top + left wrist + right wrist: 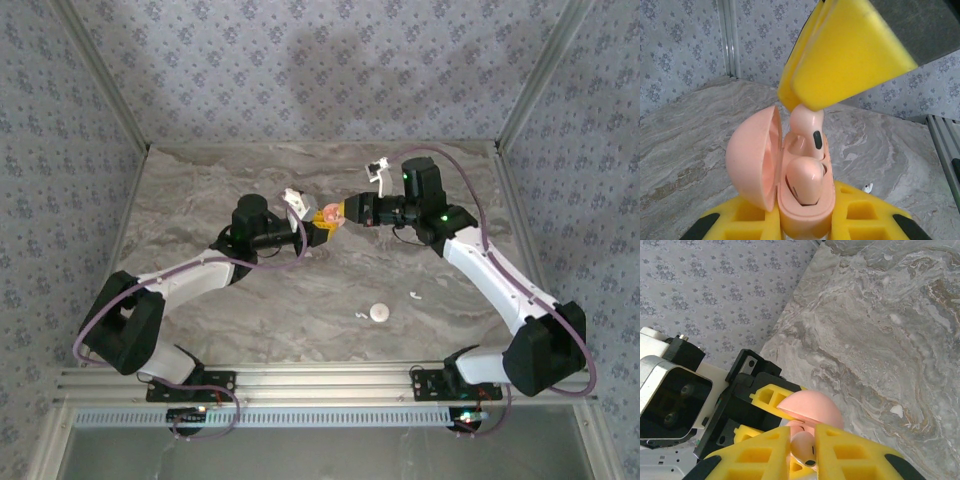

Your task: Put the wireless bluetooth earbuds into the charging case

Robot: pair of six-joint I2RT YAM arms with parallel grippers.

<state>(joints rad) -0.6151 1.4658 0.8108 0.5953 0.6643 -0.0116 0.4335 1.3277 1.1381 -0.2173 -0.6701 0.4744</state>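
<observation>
My right gripper pinches a pink earbud from above. The earbud's long axis points down into the empty far socket of the charging case, directly beneath it. My left gripper clamps the case's base, with the lid swung open to the left. A second earbud sits in the near socket.

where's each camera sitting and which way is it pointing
Top external: fixed above and behind the bases, looking down on the table; both arms show, left gripper and right gripper meeting mid-table.
Left wrist: on the left arm, looking along its own yellow fingers at the pink case, lid open, that they hold.
Right wrist: on the right arm, looking down past its own fingers at the pink earbud they pinch.
Shared: both wrist views see the case, that earbud and the opposite gripper.
</observation>
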